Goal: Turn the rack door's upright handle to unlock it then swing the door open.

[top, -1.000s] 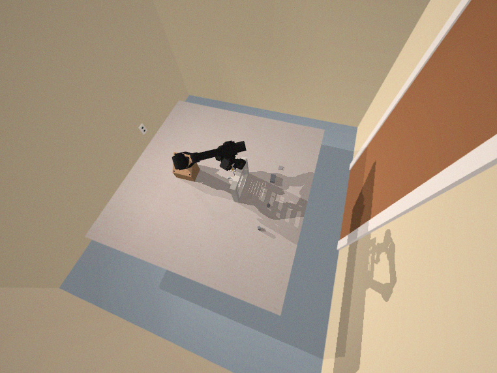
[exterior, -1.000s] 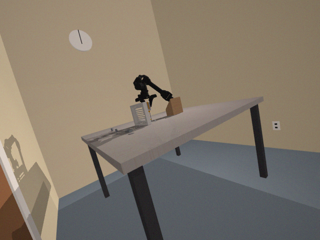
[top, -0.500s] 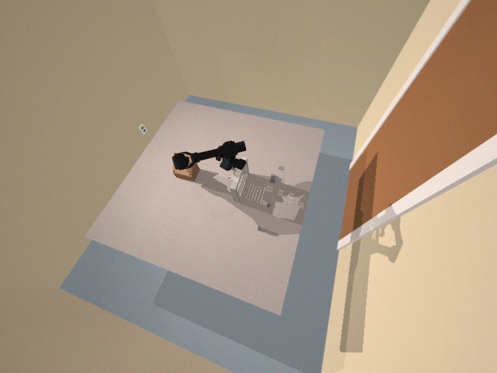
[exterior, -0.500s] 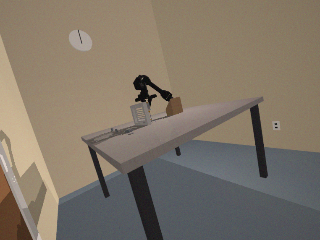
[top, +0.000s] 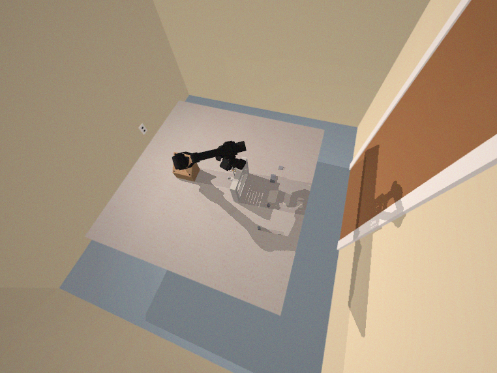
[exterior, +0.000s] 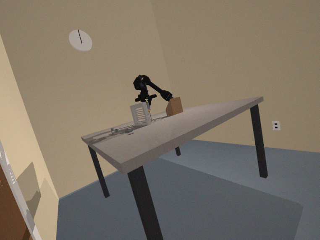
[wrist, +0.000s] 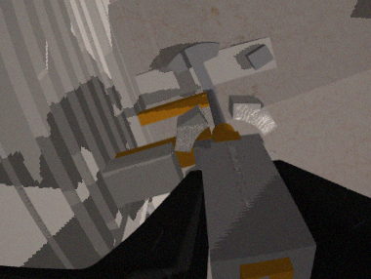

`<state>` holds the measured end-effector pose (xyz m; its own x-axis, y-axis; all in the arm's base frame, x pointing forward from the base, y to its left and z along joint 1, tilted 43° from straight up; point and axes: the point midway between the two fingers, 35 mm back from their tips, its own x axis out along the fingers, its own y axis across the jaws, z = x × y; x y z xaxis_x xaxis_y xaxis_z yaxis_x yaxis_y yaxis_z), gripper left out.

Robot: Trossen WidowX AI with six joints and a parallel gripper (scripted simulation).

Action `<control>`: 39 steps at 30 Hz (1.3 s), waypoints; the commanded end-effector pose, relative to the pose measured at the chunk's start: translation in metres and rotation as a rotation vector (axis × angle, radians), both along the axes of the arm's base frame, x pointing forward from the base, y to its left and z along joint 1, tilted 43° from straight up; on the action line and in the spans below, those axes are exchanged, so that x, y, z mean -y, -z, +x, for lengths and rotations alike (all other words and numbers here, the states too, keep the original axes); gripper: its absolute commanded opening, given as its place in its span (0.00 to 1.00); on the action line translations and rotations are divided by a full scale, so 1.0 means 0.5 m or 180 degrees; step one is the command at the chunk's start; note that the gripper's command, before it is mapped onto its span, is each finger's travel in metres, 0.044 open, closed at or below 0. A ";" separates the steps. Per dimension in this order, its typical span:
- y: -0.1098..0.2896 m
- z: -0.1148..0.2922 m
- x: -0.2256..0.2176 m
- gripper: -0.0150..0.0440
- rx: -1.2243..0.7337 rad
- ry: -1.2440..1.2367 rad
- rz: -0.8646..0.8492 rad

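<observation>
The white rack with its slatted door (top: 240, 185) (exterior: 140, 114) (wrist: 29, 98) stands upright on the table. No leaf is seen standing out from it in the top and exterior views; its exact angle is hard to tell. The upright handle (wrist: 254, 205) is a grey block with orange parts, above a thin grey rod (wrist: 218, 114). Orange bars (wrist: 173, 108) reach from the rod towards the rack. My gripper (wrist: 236, 178) (exterior: 148, 103) points down from above and is shut on the handle, one black finger on each side. The lower finger parts are partly hidden by the rack in the exterior view.
Small grey blocks (top: 272, 177) (exterior: 128, 131) and other small pieces (top: 268, 205) (top: 259, 227) (top: 281, 167) lie on the table beyond the rack. The arm's brown base block (top: 185, 172) (exterior: 175, 105) is on the other side.
</observation>
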<state>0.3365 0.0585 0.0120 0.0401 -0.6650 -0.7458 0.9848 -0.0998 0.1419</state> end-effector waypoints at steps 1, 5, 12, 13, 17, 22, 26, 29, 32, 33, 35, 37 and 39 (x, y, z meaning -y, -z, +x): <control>0.000 0.000 0.001 0.27 0.0006 0.0007 -0.0007; -0.001 -0.004 0.002 0.27 -0.0109 -0.0122 -0.0014; -0.004 -0.017 0.006 0.27 -0.0440 -0.0489 -0.0034; -0.005 -0.019 0.007 0.27 -0.0486 -0.0541 -0.0036; -0.007 -0.028 0.010 0.27 -0.0672 -0.0748 -0.0048; -0.011 -0.042 0.015 0.27 -0.0899 -0.1000 -0.0061; -0.015 -0.057 0.021 0.27 -0.1086 -0.1207 -0.0073; -0.019 -0.068 0.026 0.27 -0.1218 -0.1353 -0.0081; -0.024 -0.081 0.033 0.27 -0.1347 -0.1495 -0.0089; -0.026 -0.085 0.035 0.27 -0.1391 -0.1543 -0.0091; -0.029 -0.094 0.040 0.27 -0.1473 -0.1634 -0.0096; -0.033 -0.102 0.045 0.27 -0.1551 -0.1719 -0.0101; -0.037 -0.110 0.050 0.27 -0.1624 -0.1800 -0.0105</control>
<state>0.2877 0.0380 0.0272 0.0319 -0.6662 -0.7451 0.8697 0.3858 -0.3077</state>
